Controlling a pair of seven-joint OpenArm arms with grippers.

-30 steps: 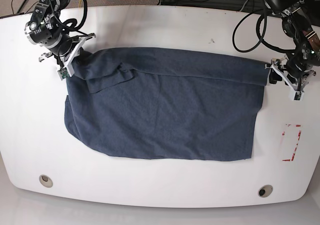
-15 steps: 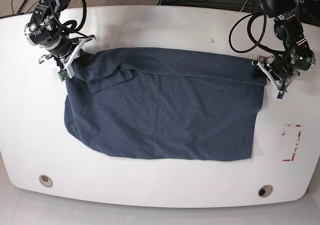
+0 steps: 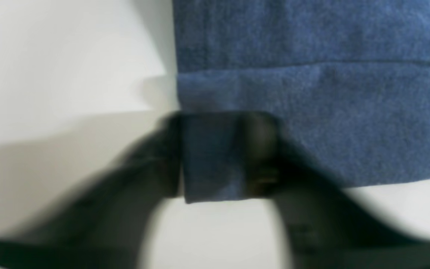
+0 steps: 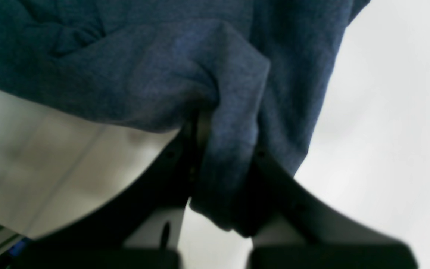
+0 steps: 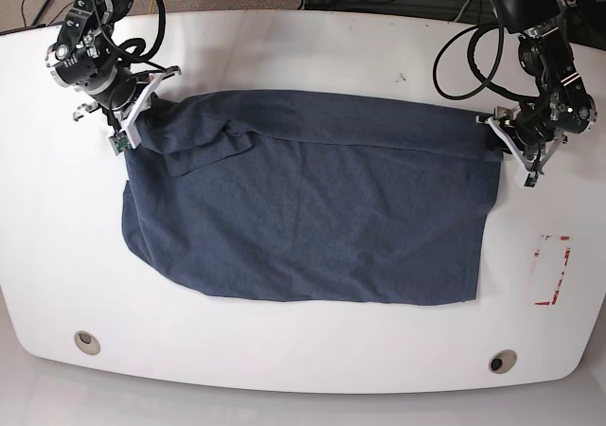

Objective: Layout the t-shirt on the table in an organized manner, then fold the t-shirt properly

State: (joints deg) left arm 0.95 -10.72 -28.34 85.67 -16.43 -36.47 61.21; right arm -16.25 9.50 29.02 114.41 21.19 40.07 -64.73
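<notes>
A dark blue t-shirt (image 5: 312,208) lies spread across the white table (image 5: 312,47), with a folded-over flap near its upper left. At the shirt's upper right corner, my left gripper (image 5: 504,143) has its jaws closing on the hem. The left wrist view shows that hem corner of the t-shirt (image 3: 312,112) between the jaws of my left gripper (image 3: 215,157), whose dark fingers (image 3: 263,149) are blurred. Over at the upper left corner my right gripper (image 5: 142,118) is shut on bunched cloth. In the right wrist view a fold of the t-shirt (image 4: 144,74) is squeezed in my right gripper (image 4: 226,179).
A red-outlined rectangle mark (image 5: 552,270) sits near the table's right edge. Two round grommet holes (image 5: 86,340) (image 5: 502,361) are near the front edge. Black cables (image 5: 464,57) loop from the arm at the back right. A dark speck (image 5: 401,77) lies behind the shirt.
My left gripper moved in from the right to the shirt's upper right corner and is closing on the hem. The right gripper kept its hold and place.
</notes>
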